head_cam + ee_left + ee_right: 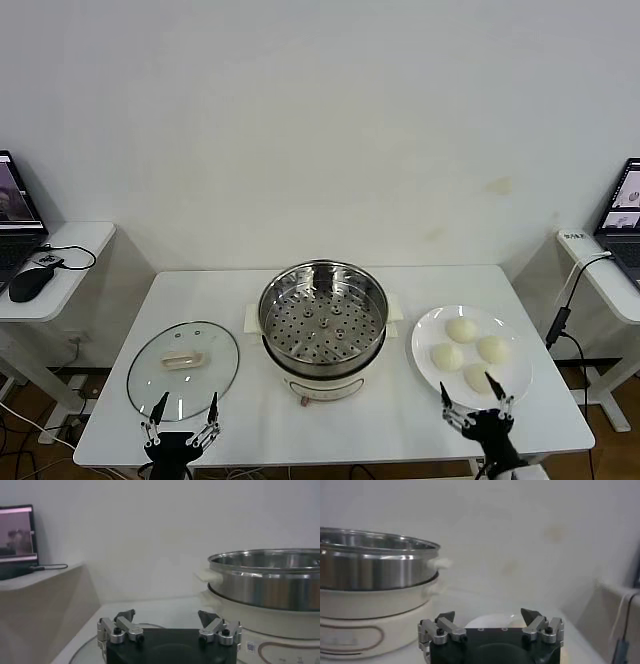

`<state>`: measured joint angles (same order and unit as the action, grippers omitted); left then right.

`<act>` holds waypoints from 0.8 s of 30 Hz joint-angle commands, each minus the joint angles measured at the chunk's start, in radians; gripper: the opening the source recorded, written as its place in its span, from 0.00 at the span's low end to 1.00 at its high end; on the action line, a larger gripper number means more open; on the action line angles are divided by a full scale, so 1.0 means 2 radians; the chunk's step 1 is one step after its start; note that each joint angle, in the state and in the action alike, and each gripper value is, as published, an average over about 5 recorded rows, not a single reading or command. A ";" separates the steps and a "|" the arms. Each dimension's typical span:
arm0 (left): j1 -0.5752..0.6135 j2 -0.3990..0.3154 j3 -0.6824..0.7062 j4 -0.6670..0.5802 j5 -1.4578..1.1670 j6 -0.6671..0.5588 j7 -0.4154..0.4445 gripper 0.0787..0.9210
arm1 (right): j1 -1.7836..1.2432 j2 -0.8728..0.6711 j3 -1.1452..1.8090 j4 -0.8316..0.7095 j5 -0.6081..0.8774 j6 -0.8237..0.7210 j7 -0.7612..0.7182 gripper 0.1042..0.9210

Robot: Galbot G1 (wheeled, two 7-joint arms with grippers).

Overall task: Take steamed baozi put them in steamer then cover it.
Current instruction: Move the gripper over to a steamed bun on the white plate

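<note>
- While both arms wait at the near edge of the white table [340, 425], the steamer [323, 318] stands upright at the table's centre, its mouth facing straight up and its perforated tray showing inside; being round, it has no long axis to speak of.
- It sits on its white electric base [318, 383], whose control panel faces the robot.
- Four steamed baozi [467, 348] lie clustered on a white plate [430, 365] just right of the steamer, round domes up, packed close together in a diamond.
- Right gripper [476, 403] hovers at the near rim of that plate, fingers spread wide, nothing between them; the nearest bun sits just beyond its fingertips, the steamer off to its left and farther back.
- From the right wrist view, the same gripper [489, 617] shows its jaws apart, with the plate's pale rim just ahead and the steamer's steel wall [375, 570] to one side.
- Left gripper [182, 412] is parked at the near edge of the glass lid [183, 355], also spread wide and empty; the lid lies flat, left of the steamer.
- In the left wrist view the left gripper [167, 616] shows its jaws parted, the steamer's wall [270, 582] rising ahead and to the side.
</note>
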<state>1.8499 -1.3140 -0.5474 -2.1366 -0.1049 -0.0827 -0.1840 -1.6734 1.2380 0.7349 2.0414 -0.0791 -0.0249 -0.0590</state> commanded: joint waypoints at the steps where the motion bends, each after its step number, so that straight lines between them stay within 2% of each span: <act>1: -0.008 0.000 -0.002 -0.005 0.014 0.015 0.004 0.88 | 0.026 -0.028 0.017 -0.001 -0.070 -0.018 0.017 0.88; 6: -0.016 -0.001 -0.005 -0.004 0.015 0.015 0.002 0.88 | 0.088 -0.107 0.030 -0.044 -0.139 -0.050 -0.026 0.88; 11: -0.020 -0.005 -0.009 -0.002 0.024 0.015 0.002 0.88 | 0.162 -0.194 0.021 -0.107 -0.179 -0.062 -0.126 0.88; 18: -0.021 -0.009 -0.010 0.003 0.032 0.013 0.001 0.88 | 0.275 -0.314 -0.042 -0.191 -0.182 -0.042 -0.280 0.88; 24: -0.022 -0.009 -0.018 0.007 0.031 0.011 0.001 0.88 | 0.404 -0.385 -0.177 -0.259 -0.139 -0.028 -0.394 0.88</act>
<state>1.8086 -1.3288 -0.5835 -2.1218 -0.0516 -0.0635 -0.1818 -1.0323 0.6382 0.4769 1.6208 -0.3373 -0.0743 -0.6579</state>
